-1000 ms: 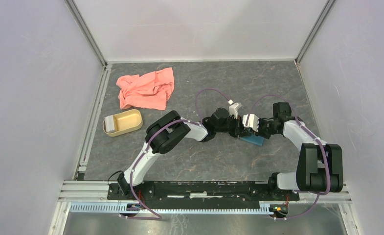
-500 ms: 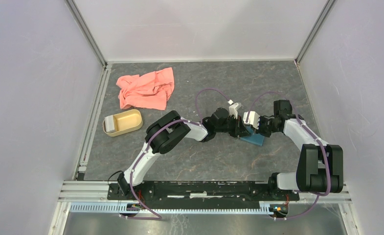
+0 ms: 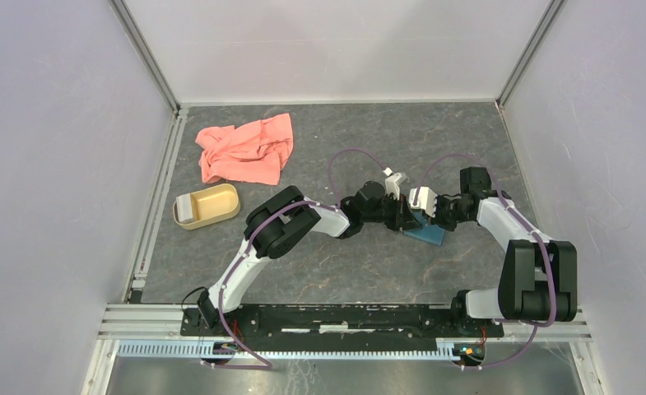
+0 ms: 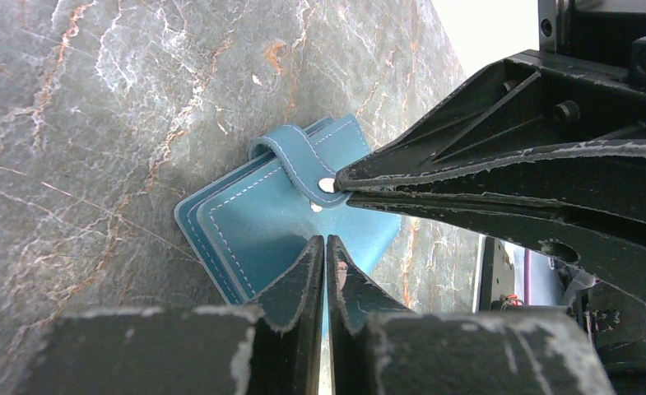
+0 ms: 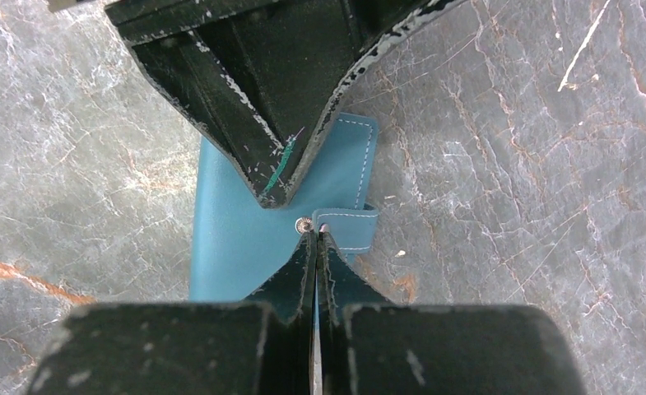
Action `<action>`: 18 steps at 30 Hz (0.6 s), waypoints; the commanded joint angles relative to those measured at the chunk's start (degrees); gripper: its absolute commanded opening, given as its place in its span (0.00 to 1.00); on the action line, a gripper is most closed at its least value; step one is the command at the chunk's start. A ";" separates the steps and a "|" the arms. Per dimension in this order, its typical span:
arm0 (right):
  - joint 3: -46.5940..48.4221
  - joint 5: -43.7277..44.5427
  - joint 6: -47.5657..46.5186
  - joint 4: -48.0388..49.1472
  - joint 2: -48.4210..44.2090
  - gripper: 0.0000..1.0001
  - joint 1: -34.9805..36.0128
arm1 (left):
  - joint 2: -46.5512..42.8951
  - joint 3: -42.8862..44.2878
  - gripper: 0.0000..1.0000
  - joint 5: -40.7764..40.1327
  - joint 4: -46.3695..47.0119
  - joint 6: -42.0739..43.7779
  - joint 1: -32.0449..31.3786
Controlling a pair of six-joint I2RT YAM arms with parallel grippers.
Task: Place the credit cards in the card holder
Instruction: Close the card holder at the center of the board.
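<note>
1. One card holder (image 5: 229, 239), teal, lies flat on the grey marbled table (image 4: 97, 123), right of centre and towards the near side; it has one snap tab (image 5: 348, 224), which curls over the holder's edge, and one metal stud (image 5: 303, 223) just beside the tab's end.
2. One salmon-pink cloth (image 3: 245, 150) lies crumpled at the far left; one tan oval dish (image 3: 212, 206) sits nearer, on the left, well apart from the holder; one pale flat piece (image 3: 186, 209) stands at the dish's left end, too small to tell what it is.
3. Two arms, two grippers; both meet tip to tip over the holder.
4. The left arm (image 3: 278, 224) rises from its base at the near left and folds at the elbow near the table's middle; its forearm runs rightward and low to the holder.
5. The right arm (image 3: 537, 280) stands up at the near right; its forearm goes far-left and then bends down onto the holder from the right.
6. The left gripper (image 4: 326, 247) is clenched to a thin slit on the holder's edge; a teal sliver shows between the fingers.
7. The right gripper (image 5: 313, 239) is closed tight, its tips touching the stud and the tab's end; whether it pinches the tab I cannot tell.
</note>
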 commanded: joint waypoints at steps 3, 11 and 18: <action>-1.03 0.88 -1.65 0.38 0.14 0.00 0.35 | 1.69 0.41 0.11 0.03 -2.09 -0.82 0.12; -3.07 1.02 -1.63 1.41 -0.11 0.00 1.11 | 1.70 0.44 0.11 0.06 -2.16 -0.88 0.16; -4.55 0.88 -1.92 1.68 -1.00 0.00 1.64 | 1.74 0.48 0.11 0.04 -2.16 -0.92 0.12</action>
